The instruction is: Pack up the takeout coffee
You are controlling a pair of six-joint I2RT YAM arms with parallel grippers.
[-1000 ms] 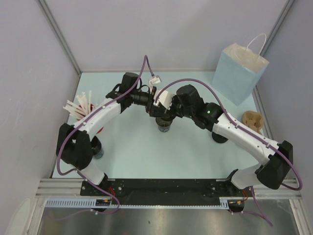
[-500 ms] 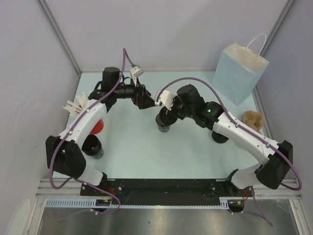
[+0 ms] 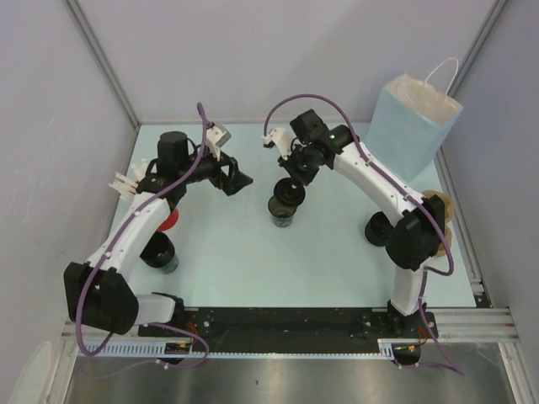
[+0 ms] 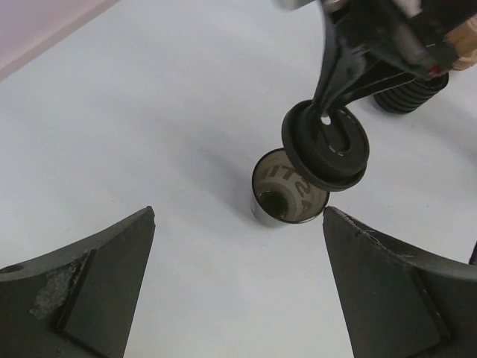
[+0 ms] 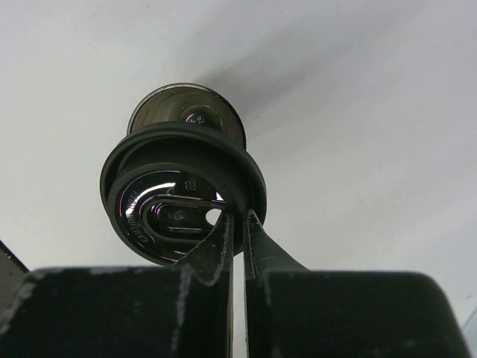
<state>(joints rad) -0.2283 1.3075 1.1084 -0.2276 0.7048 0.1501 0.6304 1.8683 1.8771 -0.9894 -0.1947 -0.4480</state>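
right gripper (image 5: 237, 221) pinches lid (image 5: 179, 201) tilted over open cup (image 4: 289, 195) (left gripper (image 4: 238, 216) agape).

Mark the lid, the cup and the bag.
lid (image 4: 339, 153): left wrist view, on its round face.
cup (image 4: 287, 188): left wrist view, on the inner wall.
bag (image 3: 413, 126): top view, on the blue side panel.

Round plastic sip lid (image 4: 326, 145): was glossy black, with faint lettering.
Short open paper cup (image 4: 287, 200): was tan inside, printed with dark letters.
Tall paper bag (image 3: 411, 126): was pale blue with white handles.
Flat tabletop (image 3: 236, 261): was plain pale mint.
Bundle of straws (image 3: 126, 182): was white.
Moulded pulp carrier (image 3: 438, 202): was brown.
Arm cables (image 3: 308, 96): were purple.
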